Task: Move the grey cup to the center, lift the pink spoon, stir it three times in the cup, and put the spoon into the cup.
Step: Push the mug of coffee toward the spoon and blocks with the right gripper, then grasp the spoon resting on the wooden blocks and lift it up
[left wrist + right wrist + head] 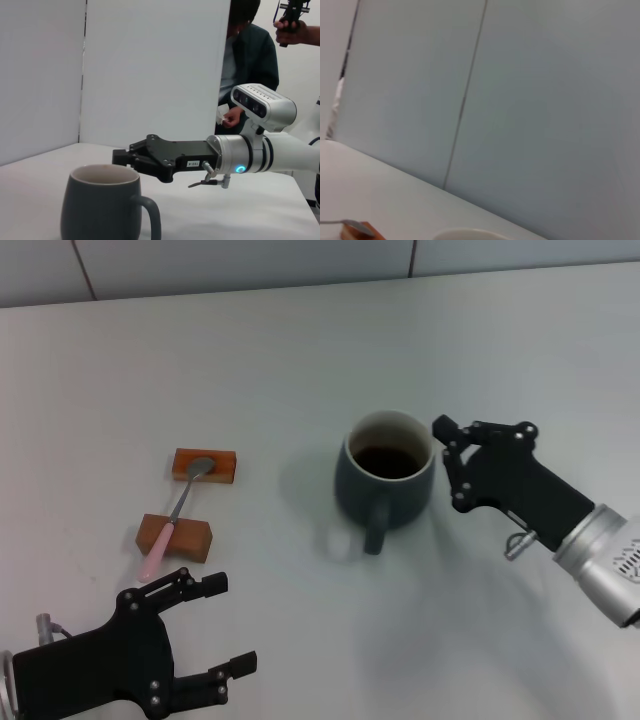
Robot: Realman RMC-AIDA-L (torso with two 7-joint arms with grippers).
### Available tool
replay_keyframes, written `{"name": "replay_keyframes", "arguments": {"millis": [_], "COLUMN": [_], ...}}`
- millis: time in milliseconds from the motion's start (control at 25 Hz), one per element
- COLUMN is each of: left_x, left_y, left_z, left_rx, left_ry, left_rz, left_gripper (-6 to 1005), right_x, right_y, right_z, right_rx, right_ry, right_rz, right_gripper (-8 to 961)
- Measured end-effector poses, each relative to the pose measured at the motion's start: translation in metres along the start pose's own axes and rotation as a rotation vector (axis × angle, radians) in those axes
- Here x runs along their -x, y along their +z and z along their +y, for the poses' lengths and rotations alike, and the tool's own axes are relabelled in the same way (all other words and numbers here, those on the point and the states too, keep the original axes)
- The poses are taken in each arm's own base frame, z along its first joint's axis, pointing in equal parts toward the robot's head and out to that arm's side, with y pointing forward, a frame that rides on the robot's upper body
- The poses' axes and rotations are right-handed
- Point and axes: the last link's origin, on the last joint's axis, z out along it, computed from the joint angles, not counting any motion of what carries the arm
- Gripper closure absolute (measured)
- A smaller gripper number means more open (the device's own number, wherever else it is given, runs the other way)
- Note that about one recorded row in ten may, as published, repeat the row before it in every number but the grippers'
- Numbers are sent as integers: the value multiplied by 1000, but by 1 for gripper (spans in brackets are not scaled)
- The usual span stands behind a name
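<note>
grey cup [385, 480]: sits mid-surface, handle facing the near edge
right pincer [446, 462]: right up against the cup's rim, fingers shut, gripping nothing
pink spoon [176, 512]: bridging 2 orange blocks [176, 537] toward the left edge
left pincer [222, 630]: near-left corner, open, just short of the spoon
hidden: right wrist view only catches a sliver of cup rim

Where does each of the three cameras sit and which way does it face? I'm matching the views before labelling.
Head view: looks forward and down at the table; shows the left gripper near the pink spoon on two orange-brown blocks, and the right gripper beside the grey cup.
Left wrist view: low, faces across the grey cup at the right gripper; none of its own arm.
Right wrist view: low, tilted up at the wall panels; no robot parts.
All three share the cup, whose rim alone shows in the right wrist view.
</note>
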Motion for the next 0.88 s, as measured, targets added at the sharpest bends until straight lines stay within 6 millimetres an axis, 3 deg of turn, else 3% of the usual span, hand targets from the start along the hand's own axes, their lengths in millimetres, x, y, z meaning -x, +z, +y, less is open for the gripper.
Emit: {"name": "replay_keyframes", "arguments": {"millis": [640,880], "left_x": [-1,-1], "left_y": [1,-1], "left_z": [0,0], "left_rx": [5,4], "left_ry": [2,3], "left_rz": [4,5], "left_gripper": [152,153], "right_x": [10,21], "right_y": [21,-8], "right_z": [14,-3], "right_rx": [97,-111], "right_ry": [5,58], "right_rz": [-24,-164], "right_gripper": [955,955]}}
